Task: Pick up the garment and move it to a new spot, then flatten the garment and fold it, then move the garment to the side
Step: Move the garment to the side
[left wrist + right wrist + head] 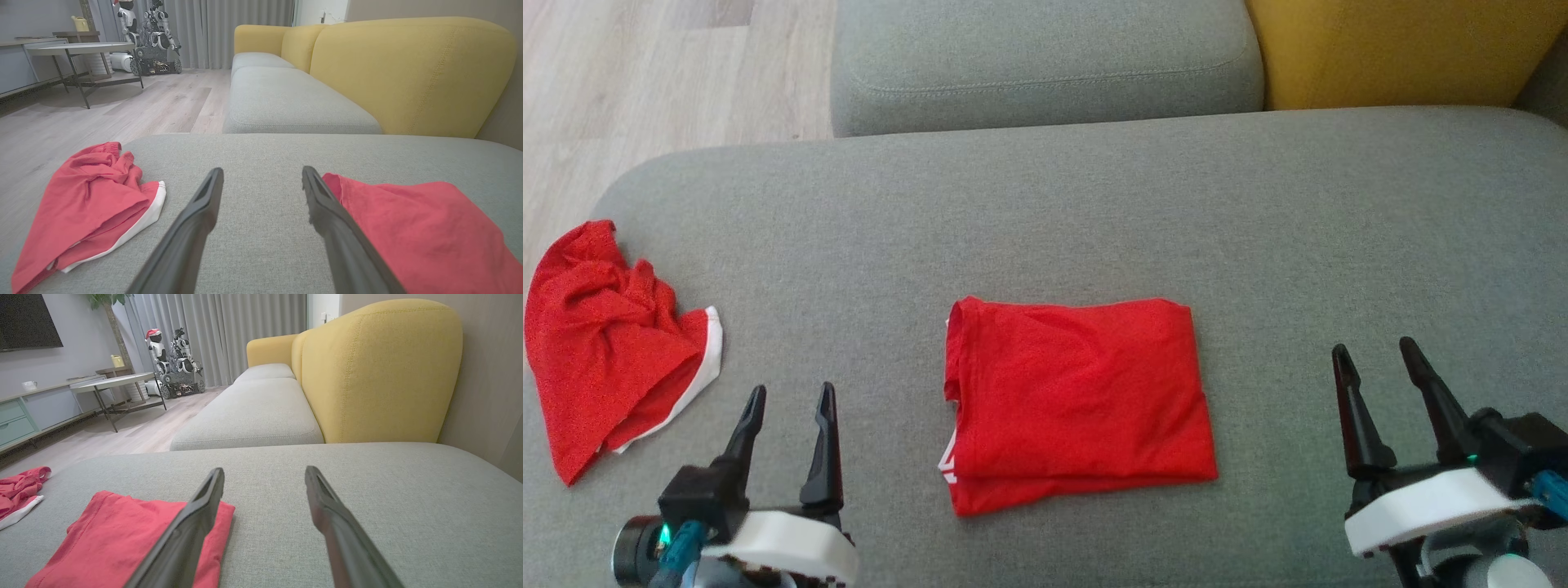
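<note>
Altogether two red items, folded garment [1078, 400], crumpled garment [613, 343], grey sofa seat [1094, 212], left tool [793, 389] and right tool [1374, 346] both spread, empty, wooden floor [645, 82].

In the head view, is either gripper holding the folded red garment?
No, the left gripper and right gripper stand open, apart from the folded garment.

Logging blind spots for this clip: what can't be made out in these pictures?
Folded garment: lower layers hidden under its top layer, head view; cut by right and bottom edges, left wrist view.
Crumpled garment: type unclear, bunched up; cut by left edge, right wrist view.
Mug on the sideboard: too small, right wrist view.
</note>
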Tool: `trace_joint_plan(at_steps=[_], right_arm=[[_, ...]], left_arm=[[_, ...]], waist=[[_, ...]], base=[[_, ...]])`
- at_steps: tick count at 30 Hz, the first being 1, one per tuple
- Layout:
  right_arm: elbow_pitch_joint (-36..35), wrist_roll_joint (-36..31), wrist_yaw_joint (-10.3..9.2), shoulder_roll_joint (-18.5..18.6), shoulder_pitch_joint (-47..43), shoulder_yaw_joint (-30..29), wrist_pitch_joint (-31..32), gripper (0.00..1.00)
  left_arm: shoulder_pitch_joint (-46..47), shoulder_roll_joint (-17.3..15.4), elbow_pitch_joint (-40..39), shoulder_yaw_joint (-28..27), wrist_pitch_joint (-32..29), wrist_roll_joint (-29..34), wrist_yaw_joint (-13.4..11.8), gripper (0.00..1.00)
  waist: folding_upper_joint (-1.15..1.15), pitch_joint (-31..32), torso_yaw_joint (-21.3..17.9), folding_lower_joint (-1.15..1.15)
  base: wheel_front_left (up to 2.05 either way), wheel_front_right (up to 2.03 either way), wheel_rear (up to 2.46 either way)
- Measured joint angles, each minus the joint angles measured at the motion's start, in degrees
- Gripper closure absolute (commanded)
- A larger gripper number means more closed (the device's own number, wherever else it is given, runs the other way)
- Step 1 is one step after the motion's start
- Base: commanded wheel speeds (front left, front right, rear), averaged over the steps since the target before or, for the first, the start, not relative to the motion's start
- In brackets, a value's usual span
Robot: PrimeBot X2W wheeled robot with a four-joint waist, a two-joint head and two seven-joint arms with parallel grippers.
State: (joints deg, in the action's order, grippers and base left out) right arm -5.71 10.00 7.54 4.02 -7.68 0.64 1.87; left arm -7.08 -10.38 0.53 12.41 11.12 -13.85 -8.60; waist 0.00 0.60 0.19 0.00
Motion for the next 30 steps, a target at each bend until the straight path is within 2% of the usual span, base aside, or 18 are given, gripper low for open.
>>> trace_joint_plan(at_steps=[7,13,24,30], right_arm=[[0.49,0.00,0.00,-0.01,0.02,-0.73,0.25,0.00],[3.97,0.05,0.00,0.08,0.62,-0.80,0.48,0.00],[17.77,2.50,0.00,1.38,10.04,3.79,0.33,0.00],[28.39,3.67,-0.01,2.16,13.34,6.23,1.44,0.00]], left_arm=[[0.05,-0.10,-0.23,0.22,0.02,-0.01,-0.04,0.00],[1.21,-0.11,-0.57,1.29,0.07,-0.01,0.07,0.00],[9.39,2.43,1.13,3.93,2.38,0.00,1.63,0.00],[12.27,3.87,3.24,4.43,3.15,0.07,2.56,0.00]], waist=[[0.00,-0.18,0.58,0.00],[0.00,-1.87,2.17,0.00],[0.00,-6.95,8.20,0.00],[0.00,-9.61,11.98,0.00]], base=[[0.00,0.00,0.00],[0.00,0.00,0.00],[0.00,0.00,0.00],[0.00,0.00,0.00]])
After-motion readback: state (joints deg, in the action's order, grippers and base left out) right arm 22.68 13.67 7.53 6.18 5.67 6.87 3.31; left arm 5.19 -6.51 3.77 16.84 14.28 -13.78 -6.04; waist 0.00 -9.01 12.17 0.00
